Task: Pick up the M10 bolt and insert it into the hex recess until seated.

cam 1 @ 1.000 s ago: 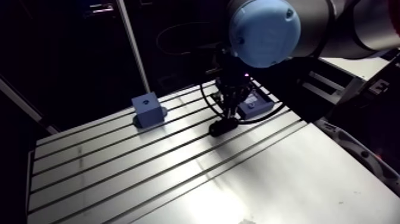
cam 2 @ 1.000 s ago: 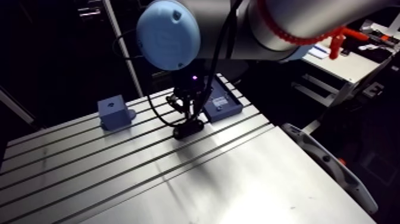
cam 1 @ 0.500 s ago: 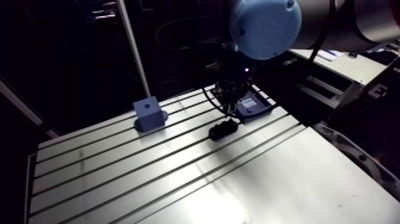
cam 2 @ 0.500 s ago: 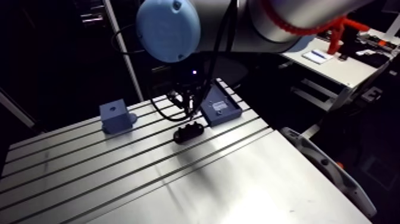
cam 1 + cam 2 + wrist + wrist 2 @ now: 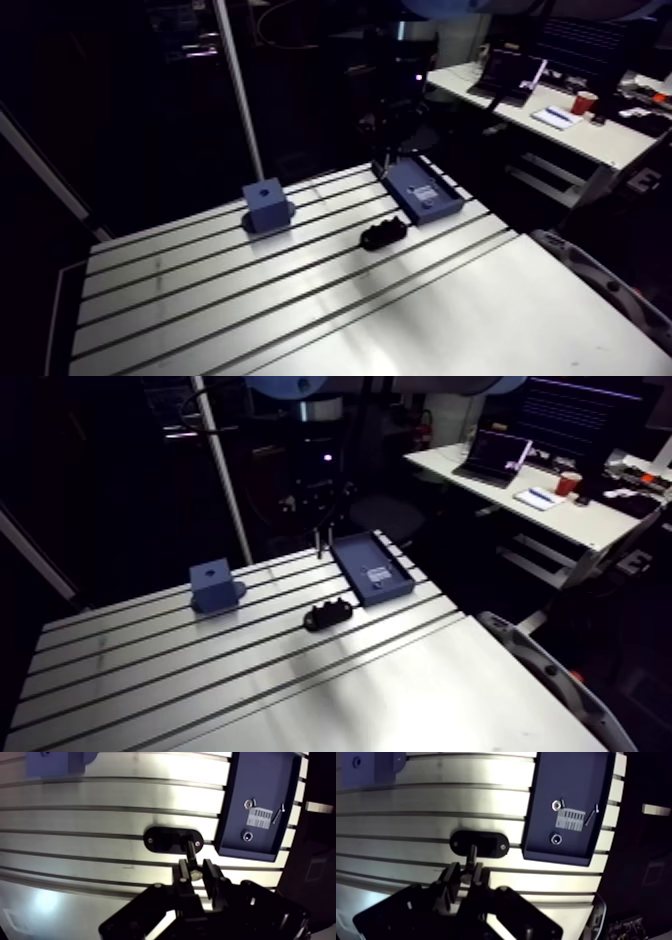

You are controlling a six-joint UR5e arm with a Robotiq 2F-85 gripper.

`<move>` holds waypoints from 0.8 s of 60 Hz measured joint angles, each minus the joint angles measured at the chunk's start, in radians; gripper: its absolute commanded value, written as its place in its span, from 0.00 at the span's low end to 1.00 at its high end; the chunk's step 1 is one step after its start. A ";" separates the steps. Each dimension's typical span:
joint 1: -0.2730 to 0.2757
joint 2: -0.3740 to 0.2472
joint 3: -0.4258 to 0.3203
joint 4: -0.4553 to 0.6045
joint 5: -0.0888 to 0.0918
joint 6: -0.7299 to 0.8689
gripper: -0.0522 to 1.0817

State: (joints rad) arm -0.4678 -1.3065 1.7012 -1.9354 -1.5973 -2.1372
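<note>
Dark M10 bolt (image 5: 191,852) pinched betw. black two-finger gripper (image 5: 196,870) fingers, nearly closed; black oval block (image 5: 162,840) below on slotted aluminium table (image 5: 100,814).

blue tray (image 5: 240,782) — barcode label (image 5: 259,817), print unreadable

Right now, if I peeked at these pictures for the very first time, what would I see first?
First you'd spot the pincer shut on a small dark bolt, held above the slotted table. Past the bolt's tip lies a black oval plate, and beside that a flat blue tray with a few tiny metal parts. A blue block stands farther off.
</note>
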 measured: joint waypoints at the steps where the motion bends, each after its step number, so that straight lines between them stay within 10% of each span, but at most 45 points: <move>1: 0.003 0.000 -0.007 0.009 0.000 -0.005 0.77; 48: 0.223 0.171 -0.397 0.319 -0.078 -0.100 0.78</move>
State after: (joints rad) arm -0.2445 -1.1355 1.3046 -1.6164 -1.6756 -2.2374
